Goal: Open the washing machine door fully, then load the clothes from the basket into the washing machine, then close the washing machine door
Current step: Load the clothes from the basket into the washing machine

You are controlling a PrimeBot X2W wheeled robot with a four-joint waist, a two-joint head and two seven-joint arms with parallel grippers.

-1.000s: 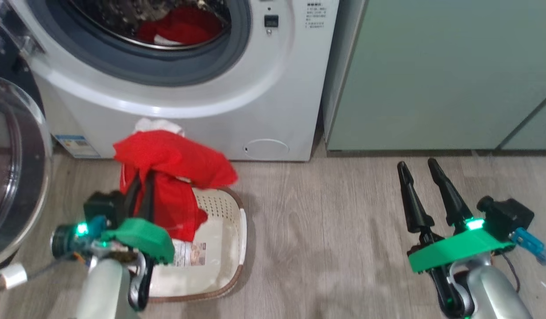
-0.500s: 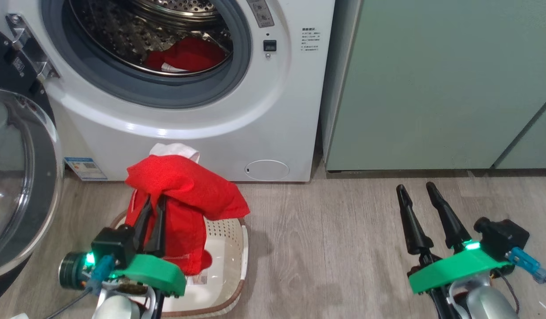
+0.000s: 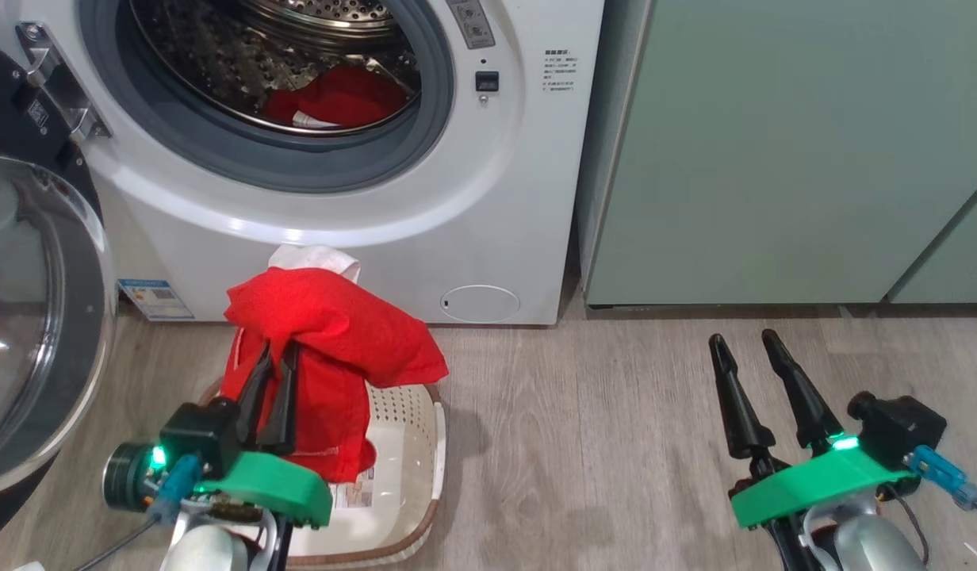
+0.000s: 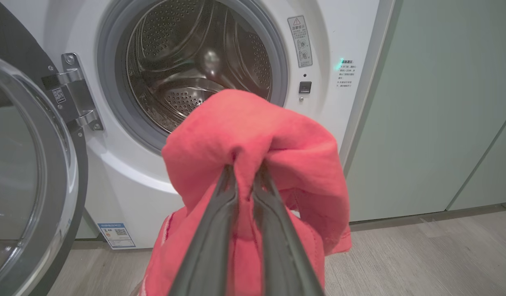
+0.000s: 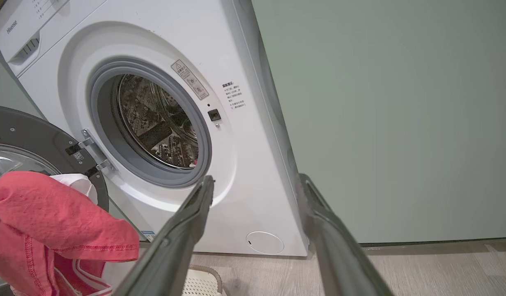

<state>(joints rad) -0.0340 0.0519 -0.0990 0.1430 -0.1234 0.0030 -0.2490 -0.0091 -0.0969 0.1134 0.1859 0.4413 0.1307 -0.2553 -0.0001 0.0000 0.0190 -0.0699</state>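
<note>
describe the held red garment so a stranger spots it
Start at the white front-loading washing machine, round glass door open. On the floor before it sits a cream perforated plastic basket; above that hangs a bright red fabric garment, pinched in the left tool. The other red garment lies inside the steel drum.

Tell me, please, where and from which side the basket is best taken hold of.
Probably the white handle on the right rim of the basket, approached from above and the right by the open right claw. That edge lies bare, facing up; the clothes held in the left claw hang over its left.
</note>
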